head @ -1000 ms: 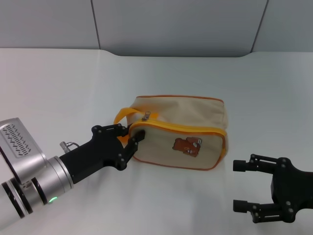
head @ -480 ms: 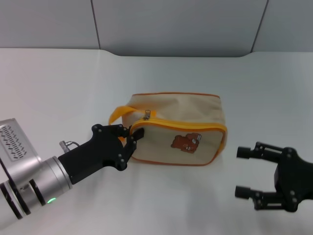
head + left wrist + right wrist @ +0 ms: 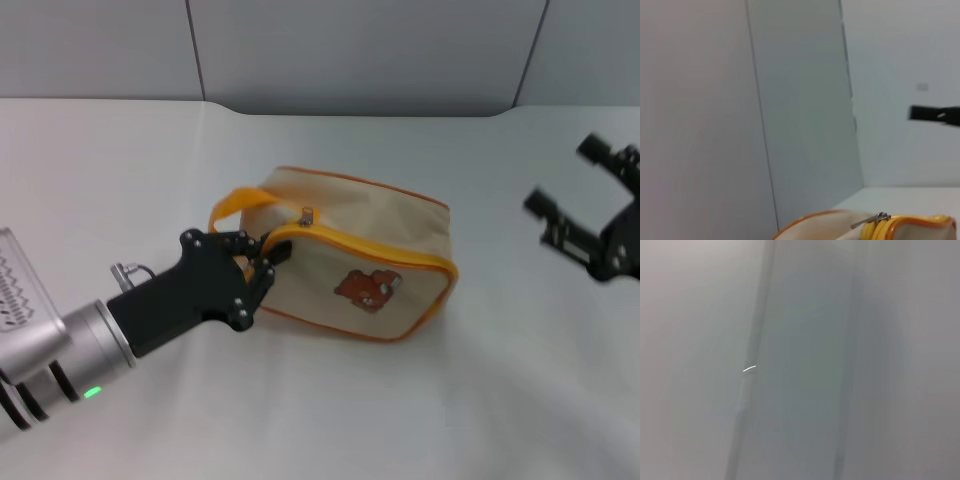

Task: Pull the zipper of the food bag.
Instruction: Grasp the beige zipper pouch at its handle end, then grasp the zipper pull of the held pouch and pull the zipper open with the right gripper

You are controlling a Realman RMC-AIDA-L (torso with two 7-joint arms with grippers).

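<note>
- Clamping the near left corner of the food bag (image 3: 355,265), the left pincer (image 3: 262,268) has its black fingers closed on the fabric edge where the yellow piping turns
- The beige canvas food bag lies on the white counter (image 3: 330,420) about mid-view, tipped so its bear patch (image 3: 359,288) faces the camera, one end skewed toward the left arm
- The zipper (image 3: 385,256) runs as a yellow-orange band along the upper front edge; its small silver pull tab (image 3: 305,216) sits at the left end, just beyond the left fingers and beside the orange strap loop (image 3: 235,204)
- In the left wrist view the pull tab (image 3: 871,220) shows sticking out from the yellow band, free of any grip
- Judged by its slumped sides, the bag is light, soft and will slide or buckle unless pinned; the tab is thin, slick metal and the sensible place to pinch, pulling along the band
- The right pincer (image 3: 578,196) hangs raised at the far right, fingers spread wide, holding nothing, well apart from the bag
</note>
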